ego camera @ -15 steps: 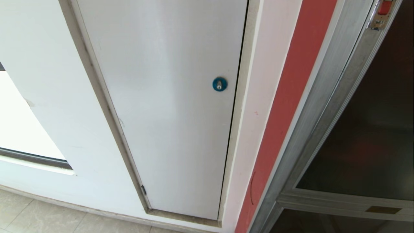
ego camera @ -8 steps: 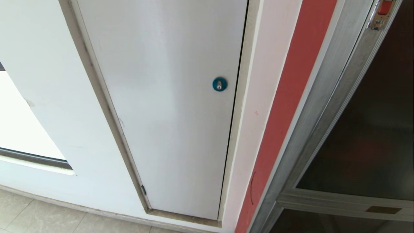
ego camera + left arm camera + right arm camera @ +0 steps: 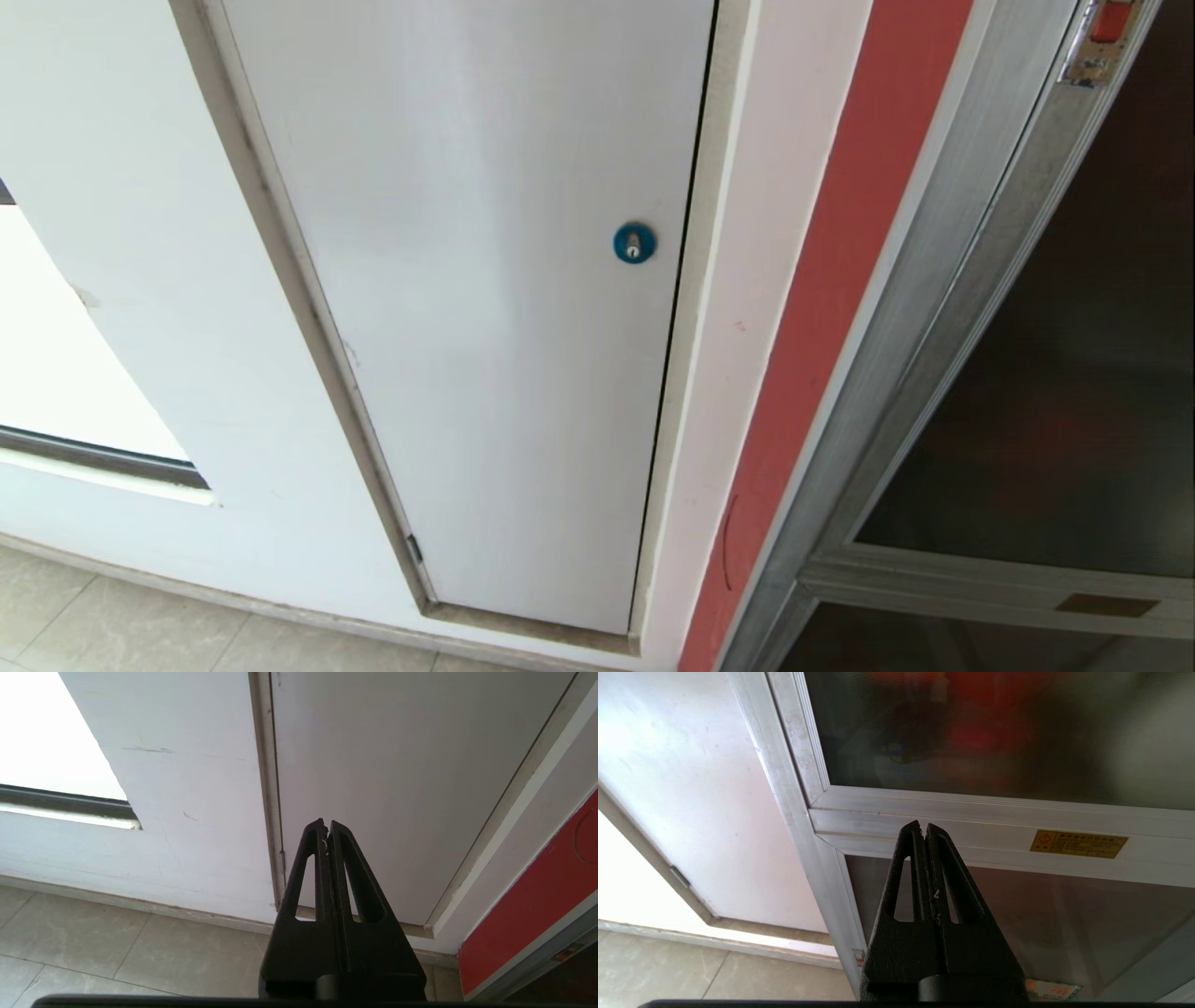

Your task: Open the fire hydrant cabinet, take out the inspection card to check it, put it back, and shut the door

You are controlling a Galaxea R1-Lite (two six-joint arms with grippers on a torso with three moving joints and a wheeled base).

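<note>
**Cabinet off to the right, both arms waiting low**

The robot is facing a white panel (image 3: 485,308) with a blue lock (image 3: 634,243), not its target. The cabinet (image 3: 943,308) is standing at the right edge of the head view, past a red strip (image 3: 822,308) of wall. Its door (image 3: 1074,373), dark glass in a silver frame, is sitting shut, and the red latch (image 3: 1111,21) is showing at the very top right corner, high on the door's left edge. A red blur is coming through the glass, and something white with orange print is showing at the bottom of the lower pane.

Neither arm is appearing in the head view. The left gripper (image 3: 327,828) is pointing at the bottom of the white panel near the floor (image 3: 93,952), fingers pressed together and holding nothing. The right gripper (image 3: 923,829) is likewise closed and empty, and it is aiming at the silver crossbar (image 3: 971,821) between the door's glass and the lower pane (image 3: 1064,924), beside a small yellow plate (image 3: 1078,843).

What matters for the next move: the latch is lying up and to the right of both hands, on a frame edge running vertically. The right arm is plainly the nearer one, already facing the cabinet, while the left is facing the wrong panel. By my judgement the task has not begun; the right gripper will need to rise well up along that edge and open before it can work the latch, and the base may need to shift right.
</note>
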